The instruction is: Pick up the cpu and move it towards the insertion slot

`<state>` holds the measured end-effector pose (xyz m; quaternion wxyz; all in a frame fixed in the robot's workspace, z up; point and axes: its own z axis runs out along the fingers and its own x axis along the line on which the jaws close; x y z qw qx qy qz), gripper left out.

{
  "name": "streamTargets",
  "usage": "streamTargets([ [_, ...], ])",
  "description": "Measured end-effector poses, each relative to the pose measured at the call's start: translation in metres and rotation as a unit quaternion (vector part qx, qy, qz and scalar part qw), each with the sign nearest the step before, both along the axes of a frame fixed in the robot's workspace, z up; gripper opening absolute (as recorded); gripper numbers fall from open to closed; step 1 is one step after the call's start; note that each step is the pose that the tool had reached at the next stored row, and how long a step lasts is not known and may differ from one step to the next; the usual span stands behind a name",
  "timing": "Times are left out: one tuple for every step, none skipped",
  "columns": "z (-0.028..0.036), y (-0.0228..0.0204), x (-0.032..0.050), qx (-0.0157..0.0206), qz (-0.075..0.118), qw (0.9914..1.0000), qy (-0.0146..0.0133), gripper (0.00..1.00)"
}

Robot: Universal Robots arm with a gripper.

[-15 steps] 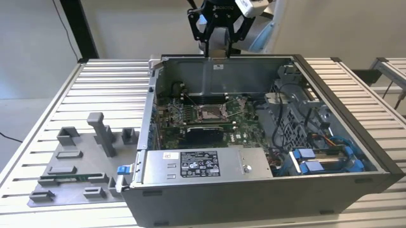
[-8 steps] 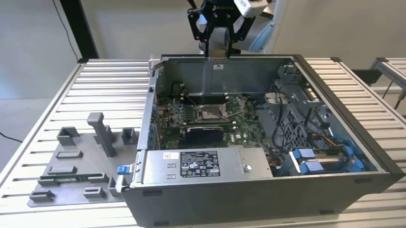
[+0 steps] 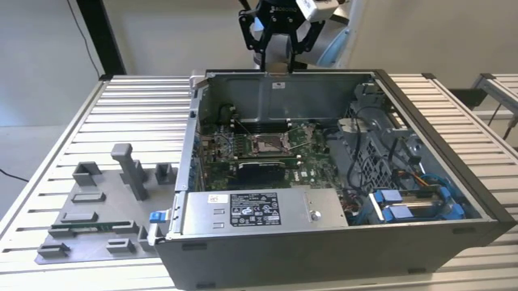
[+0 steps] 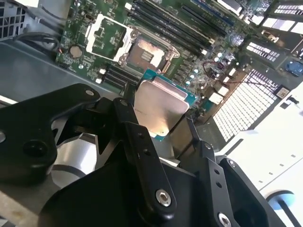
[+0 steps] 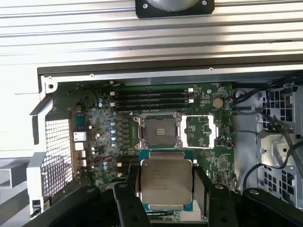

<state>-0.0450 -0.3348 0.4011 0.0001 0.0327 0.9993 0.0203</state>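
The open grey metal computer case (image 3: 340,242) lay on the ribbed table. Above its far wall hung the black gripper (image 3: 278,45), fingers clamped on the flat square silvery-topped cpu (image 5: 166,183). Inside the case, the shiny-framed square insertion slot (image 5: 160,131) stood open on the green board, apart from the cpu.

Insertion slot (image 5: 160,131) uncovered; case walls (image 3: 292,91) ring it.
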Motion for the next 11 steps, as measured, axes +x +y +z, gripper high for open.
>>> streamTargets([
  [0.0, 0.0001, 0.0, 0.0, 0.0, 1.0, 0.0, 0.0],
  [0.0, 0.0003, 0.0, 0.0, 0.0, 1.0, 0.0, 0.0],
  [0.0, 0.0004, 0.0, 0.0, 0.0, 1.0, 0.0, 0.0],
  [0.0, 0.0005, 0.0, 0.0, 0.0, 1.0, 0.0, 0.0],
  [0.0, 0.0005, 0.0, 0.0, 0.0, 1.0, 0.0, 0.0],
  [0.0, 0.0006, 0.0, 0.0, 0.0, 1.0, 0.0, 0.0],
  [0.0, 0.0006, 0.0, 0.0, 0.0, 1.0, 0.0, 0.0],
  [0.0, 0.0007, 0.0, 0.0, 0.0, 1.0, 0.0, 0.0],
  [0.0, 0.0007, 0.0, 0.0, 0.0, 1.0, 0.0, 0.0],
  [0.0, 0.0008, 0.0, 0.0, 0.0, 1.0, 0.0, 0.0],
  [0.0, 0.0008, 0.0, 0.0, 0.0, 1.0, 0.0, 0.0],
])
